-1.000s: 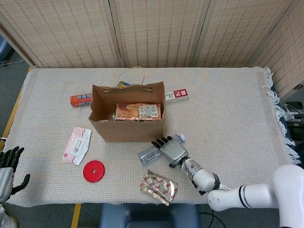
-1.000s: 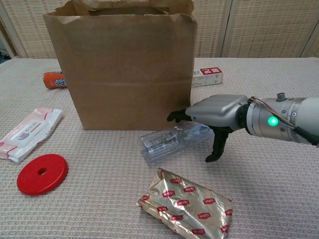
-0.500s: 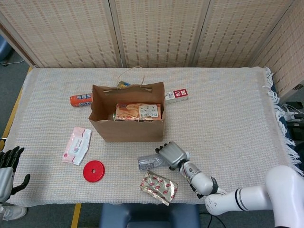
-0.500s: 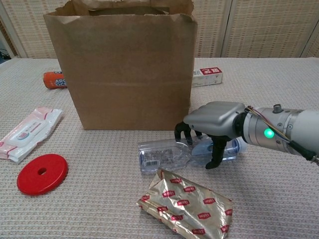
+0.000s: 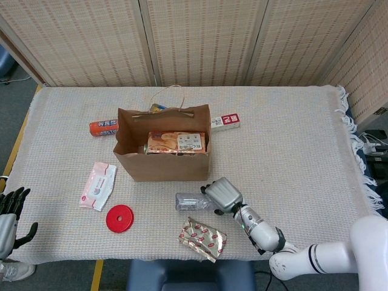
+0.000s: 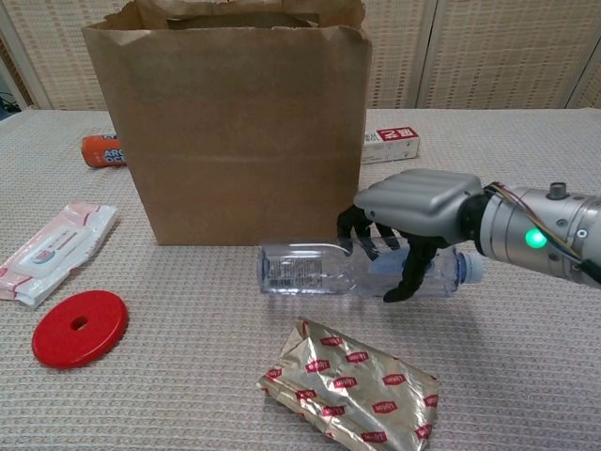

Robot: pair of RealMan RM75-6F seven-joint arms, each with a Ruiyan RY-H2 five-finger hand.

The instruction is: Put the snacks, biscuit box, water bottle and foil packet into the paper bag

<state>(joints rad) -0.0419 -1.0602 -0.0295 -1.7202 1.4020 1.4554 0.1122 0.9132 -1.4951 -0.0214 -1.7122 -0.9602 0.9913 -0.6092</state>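
Observation:
The brown paper bag (image 5: 162, 162) (image 6: 235, 132) stands open mid-table with a biscuit box (image 5: 176, 142) inside it. Just in front of the bag, my right hand (image 5: 221, 195) (image 6: 413, 211) grips the clear water bottle (image 5: 189, 202) (image 6: 315, 271) near its cap end. The bottle lies level and looks slightly off the cloth. The crumpled foil packet (image 5: 202, 239) (image 6: 347, 381) lies in front of the bottle. An orange snack tube (image 5: 103, 128) (image 6: 101, 150) lies left of the bag. My left hand (image 5: 7, 218) hangs off the table's front left corner, fingers apart, holding nothing.
A red and white box (image 5: 225, 122) (image 6: 390, 144) lies behind the bag on the right. A pink wipes pack (image 5: 98, 185) (image 6: 52, 249) and a red disc (image 5: 119, 218) (image 6: 80, 327) lie front left. Wicker screens stand behind the table.
My right hand has curled its fingers round the water bottle. The bottle went from tilted to level and rose a little. The left hand has stayed put.

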